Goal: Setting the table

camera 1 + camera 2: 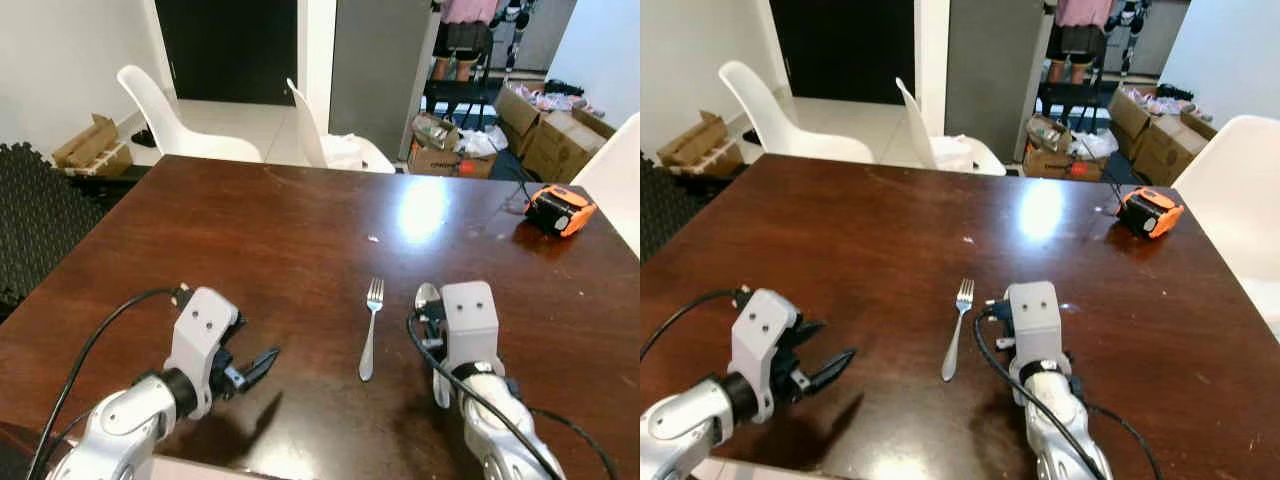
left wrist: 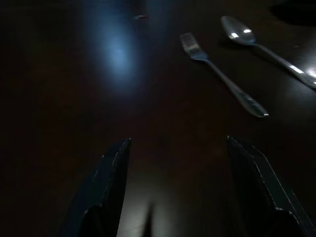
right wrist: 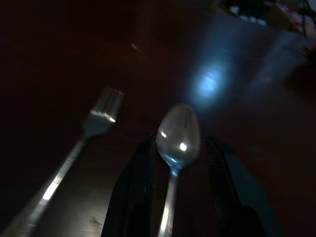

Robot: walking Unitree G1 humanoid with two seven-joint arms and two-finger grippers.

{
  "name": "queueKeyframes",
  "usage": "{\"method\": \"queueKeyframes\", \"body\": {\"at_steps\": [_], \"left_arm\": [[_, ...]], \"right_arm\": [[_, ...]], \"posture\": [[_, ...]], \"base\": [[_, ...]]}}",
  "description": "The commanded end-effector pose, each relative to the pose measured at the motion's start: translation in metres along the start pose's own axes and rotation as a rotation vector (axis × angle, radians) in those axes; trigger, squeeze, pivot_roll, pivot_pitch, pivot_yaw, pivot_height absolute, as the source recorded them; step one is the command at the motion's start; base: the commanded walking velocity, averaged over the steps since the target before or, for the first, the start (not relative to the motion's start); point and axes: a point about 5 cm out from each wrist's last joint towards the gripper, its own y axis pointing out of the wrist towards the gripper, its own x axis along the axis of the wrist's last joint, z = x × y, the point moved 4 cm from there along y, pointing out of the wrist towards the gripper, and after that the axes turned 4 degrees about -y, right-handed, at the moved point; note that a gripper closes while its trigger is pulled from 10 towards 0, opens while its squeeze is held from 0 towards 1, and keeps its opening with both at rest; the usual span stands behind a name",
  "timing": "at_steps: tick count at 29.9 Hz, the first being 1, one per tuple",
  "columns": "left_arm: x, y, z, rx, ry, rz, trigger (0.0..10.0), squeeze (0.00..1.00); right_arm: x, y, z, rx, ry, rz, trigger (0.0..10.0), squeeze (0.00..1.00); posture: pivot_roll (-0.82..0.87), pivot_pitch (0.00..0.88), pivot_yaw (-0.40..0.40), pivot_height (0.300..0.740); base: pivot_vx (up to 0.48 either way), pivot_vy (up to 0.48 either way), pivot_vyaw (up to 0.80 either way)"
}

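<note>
Right gripper loosely straddles the spoon; its wrist view shows unclenched fingers.

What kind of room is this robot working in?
Probably a home dining area: a dark wooden table with white chairs pulled up, a fork and spoon laid out, and cardboard boxes behind.

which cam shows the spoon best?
Left wrist view: the whole spoon lies in sight, bowl to handle, beside the fork. Right wrist view shows its bowl close up between the right gripper fingers, handle cut off. In the eye views the arm hides most of it.
</note>
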Motion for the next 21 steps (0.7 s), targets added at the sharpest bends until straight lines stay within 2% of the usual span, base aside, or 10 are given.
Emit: {"method": "queueKeyframes", "body": {"at_steps": [1, 2, 7, 8, 10, 11, 16, 17, 18, 21], "left_arm": [[-0.004, -0.004, -0.004, -0.024, -0.011, 0.020, 10.0, 0.00], [-0.004, -0.007, 0.002, 0.008, -0.036, 0.021, 10.0, 0.00], [-0.004, -0.012, 0.011, 0.056, -0.073, 0.015, 10.0, 0.00], [-0.003, -0.019, 0.020, 0.106, -0.113, 0.006, 10.0, 0.00], [-0.002, -0.022, 0.023, 0.125, -0.127, 0.005, 10.0, 0.00], [-0.002, -0.030, 0.028, 0.143, -0.141, 0.011, 10.0, 0.00], [-0.007, -0.041, 0.036, 0.191, -0.148, 0.042, 10.0, 0.00], [-0.012, -0.046, 0.045, 0.271, -0.171, 0.059, 10.0, 0.00], [-0.015, -0.047, 0.048, 0.306, -0.183, 0.063, 10.0, 0.00], [-0.019, -0.047, 0.051, 0.360, -0.197, 0.065, 10.0, 0.00]], "right_arm": [[0.003, -0.004, 0.006, 0.036, 0.016, -0.017, 10.0, 0.00], [0.013, -0.007, 0.015, 0.082, 0.042, -0.062, 10.0, 0.00], [0.022, -0.010, 0.027, 0.126, 0.091, -0.104, 10.0, 0.00], [0.028, -0.015, 0.040, 0.167, 0.126, -0.137, 10.0, 0.00], [0.030, -0.017, 0.045, 0.179, 0.136, -0.147, 10.0, 0.00], [0.033, -0.020, 0.051, 0.200, 0.163, -0.160, 10.0, 0.00], [0.032, -0.023, 0.057, 0.215, 0.185, -0.165, 10.0, 0.00], [0.032, -0.023, 0.057, 0.212, 0.200, -0.168, 10.0, 0.00], [0.032, -0.023, 0.057, 0.208, 0.204, -0.170, 10.0, 0.00], [0.031, -0.023, 0.056, 0.200, 0.208, -0.174, 10.0, 0.00]], "posture": [[0.05, 0.194, 0.099, 0.740], [0.05, 0.192, 0.101, 0.740], [0.05, 0.187, 0.100, 0.740], [0.05, 0.185, 0.099, 0.740], [0.05, 0.184, 0.099, 0.740], [0.05, 0.182, 0.098, 0.740], [0.06, 0.180, 0.099, 0.740], [0.06, 0.178, 0.098, 0.740], [0.06, 0.177, 0.097, 0.740], [0.06, 0.173, 0.094, 0.740]], "base": [[0.000, 0.000, 0.00], [0.000, 0.000, 0.00], [0.000, 0.000, 0.00], [0.000, 0.000, 0.00], [0.000, 0.000, 0.00], [0.000, 0.000, 0.00], [0.000, 0.000, 0.00], [0.000, 0.000, 0.00], [0.000, 0.000, 0.00], [0.000, 0.000, 0.00]]}}
